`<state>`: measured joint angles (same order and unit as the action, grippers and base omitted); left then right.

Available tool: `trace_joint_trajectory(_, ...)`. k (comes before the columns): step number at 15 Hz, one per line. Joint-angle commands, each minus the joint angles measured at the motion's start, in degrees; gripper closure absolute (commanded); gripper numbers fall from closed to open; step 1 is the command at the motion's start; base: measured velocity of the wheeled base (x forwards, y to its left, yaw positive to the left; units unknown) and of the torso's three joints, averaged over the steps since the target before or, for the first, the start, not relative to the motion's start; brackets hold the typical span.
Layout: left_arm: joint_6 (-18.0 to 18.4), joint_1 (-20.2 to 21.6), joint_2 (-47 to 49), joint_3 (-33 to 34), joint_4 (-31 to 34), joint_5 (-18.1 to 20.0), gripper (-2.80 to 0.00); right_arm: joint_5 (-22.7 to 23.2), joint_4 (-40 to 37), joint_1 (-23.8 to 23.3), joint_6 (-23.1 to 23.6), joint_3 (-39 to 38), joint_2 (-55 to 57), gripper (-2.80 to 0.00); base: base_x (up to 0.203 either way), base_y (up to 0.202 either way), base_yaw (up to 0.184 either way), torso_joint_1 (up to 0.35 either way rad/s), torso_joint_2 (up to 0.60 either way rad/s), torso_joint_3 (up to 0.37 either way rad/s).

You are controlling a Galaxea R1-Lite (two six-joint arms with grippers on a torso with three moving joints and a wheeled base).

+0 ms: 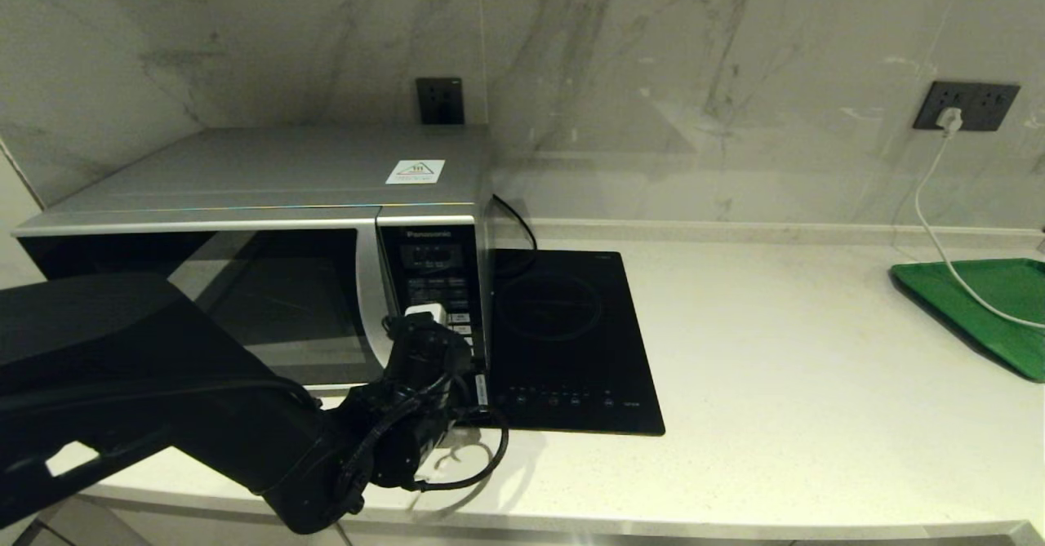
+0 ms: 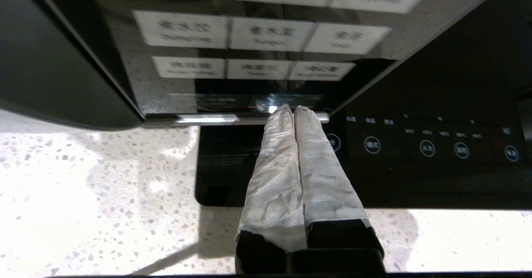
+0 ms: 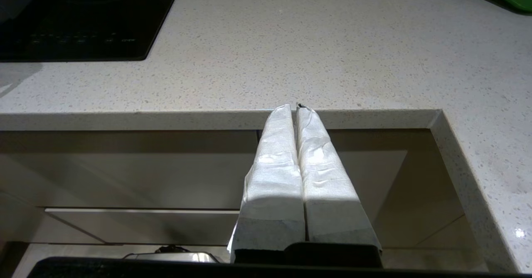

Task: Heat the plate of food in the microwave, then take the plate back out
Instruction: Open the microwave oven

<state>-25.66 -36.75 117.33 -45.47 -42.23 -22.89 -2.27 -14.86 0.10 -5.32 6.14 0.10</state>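
The silver-grey microwave (image 1: pixel 269 195) stands at the back left of the counter with its dark glass door closed. The plate of food is hidden; nothing of it shows through the glass. My left gripper (image 1: pixel 426 315) is shut with nothing between its fingers. In the left wrist view, the left gripper (image 2: pixel 294 109) has its tips against the bottom row of the microwave's black keypad panel (image 2: pixel 270 33), just above the lower silver trim. My right gripper (image 3: pixel 294 108) is shut and empty, hanging below the counter's front edge, out of the head view.
A flat black induction hob (image 1: pixel 563 342) lies right beside the microwave, under my left wrist. A green tray (image 1: pixel 980 309) sits at the far right, with a white cable (image 1: pixel 939 236) running across it from a wall socket. The pale speckled counter (image 1: pixel 775 383) stretches between hob and tray.
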Motion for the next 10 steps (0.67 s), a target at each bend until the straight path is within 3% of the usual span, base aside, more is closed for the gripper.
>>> trace_joint_trajectory(1,-0.1,0.2,0.0,-0.1,-0.2,-0.1,0.00,0.0,-0.1,0.0,0.0,0.0,0.0,0.00,0.000,0.000,0.000,0.000,0.00,0.000)
trace_joint_trajectory(10,0.0,0.3,0.4,-0.5,-0.2,-0.1,0.00,0.0,-0.1,0.0,0.0,0.0,0.0,0.00,0.000,0.000,0.000,0.000,0.00,0.000)
